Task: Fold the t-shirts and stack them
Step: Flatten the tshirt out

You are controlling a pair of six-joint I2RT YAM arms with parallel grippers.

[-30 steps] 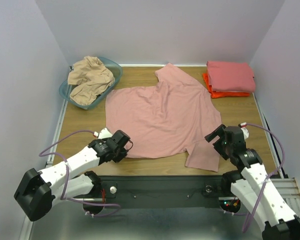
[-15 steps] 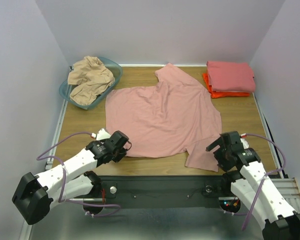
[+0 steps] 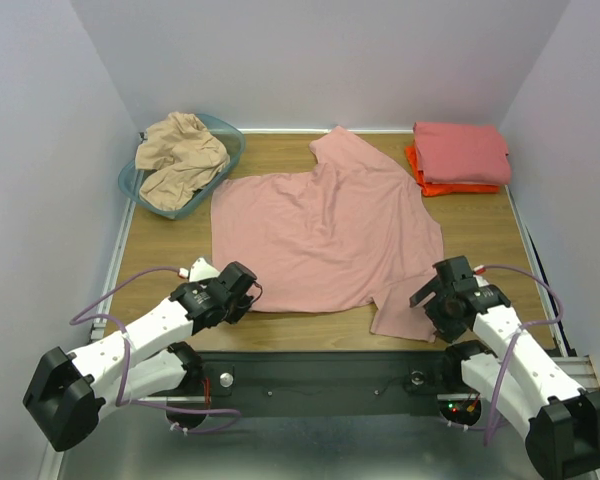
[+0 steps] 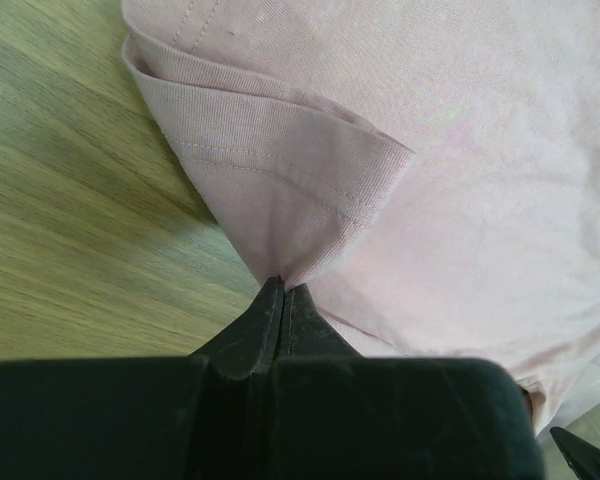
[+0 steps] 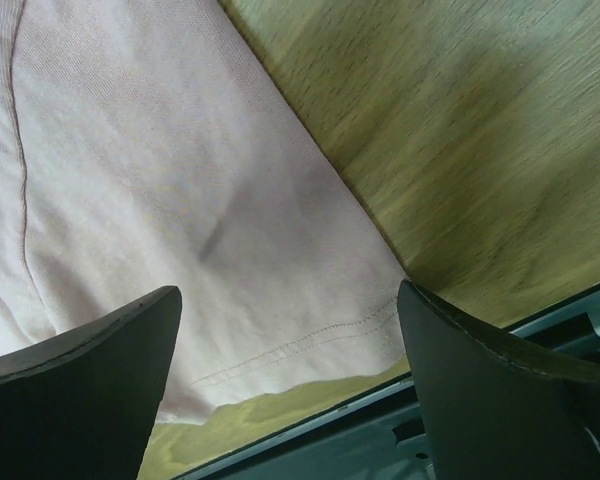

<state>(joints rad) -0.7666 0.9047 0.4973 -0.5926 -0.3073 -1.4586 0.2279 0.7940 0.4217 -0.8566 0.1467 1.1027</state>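
A dusty pink t-shirt (image 3: 320, 235) lies spread flat on the wooden table. My left gripper (image 3: 242, 297) is shut on its near left corner; the left wrist view shows the pinched fabric (image 4: 290, 200) rising from the closed tips (image 4: 280, 285). My right gripper (image 3: 427, 297) is open over the shirt's near right sleeve (image 5: 210, 230), fingers apart above the hem near the table's front edge. A coral pink shirt (image 3: 460, 152) lies folded on a bright orange one (image 3: 430, 185) at the back right. A tan-beige shirt (image 3: 180, 155) is crumpled in the basket.
A translucent teal basket (image 3: 230, 140) stands at the back left. White walls enclose the table on three sides. The table's front edge and metal rail (image 5: 460, 400) lie just below my right gripper.
My right gripper has moved down and closer to the front edge, toward the shirt's near right sleeve. My left gripper has stayed in place, still on the corner.
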